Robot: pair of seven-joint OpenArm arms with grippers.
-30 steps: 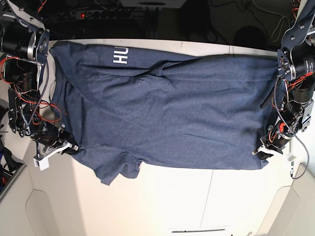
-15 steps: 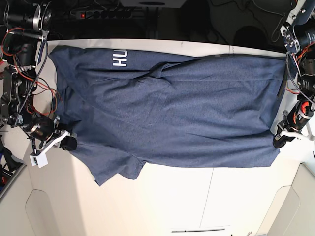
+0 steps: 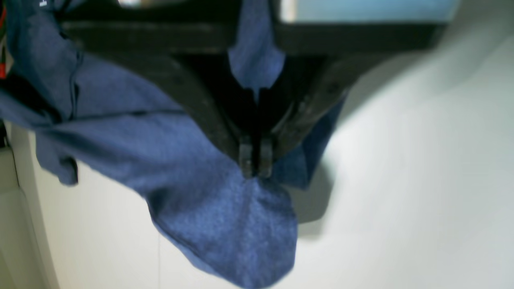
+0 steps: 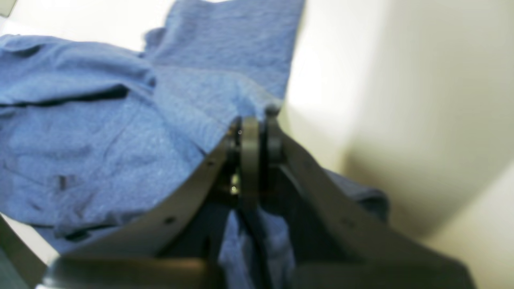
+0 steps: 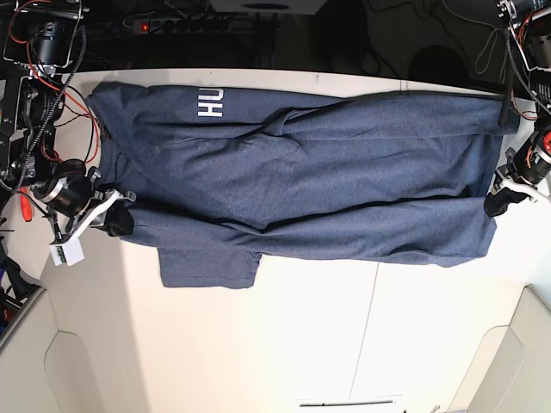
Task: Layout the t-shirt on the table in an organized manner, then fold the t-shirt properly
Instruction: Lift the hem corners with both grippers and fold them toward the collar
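Observation:
The navy-blue t-shirt (image 5: 327, 185) is stretched sideways across the off-white table (image 5: 344, 344), with white letters (image 5: 209, 101) near its far left edge. One short sleeve (image 5: 207, 267) lies flat on the near left. In the base view my right gripper (image 5: 120, 219) is shut on the t-shirt's left end beside that sleeve. My left gripper (image 5: 495, 205) is shut on the near right corner. The left wrist view shows the left gripper (image 3: 255, 162) pinching fabric (image 3: 225, 216) that hangs below it. The right wrist view shows the right gripper (image 4: 253, 128) closed on cloth (image 4: 120, 132).
A thin dark seam (image 5: 367, 335) runs down the table's near half. A power strip (image 5: 164, 24) and cables lie behind the far edge. A small white block (image 5: 66, 252) hangs by my right arm. Rounded cut-outs mark the near corners (image 5: 77, 370).
Both grippers have moved toward the far side and outward, carrying the shirt's near edge with them. The cloth is now tauter, and the near sleeve lies squarer.

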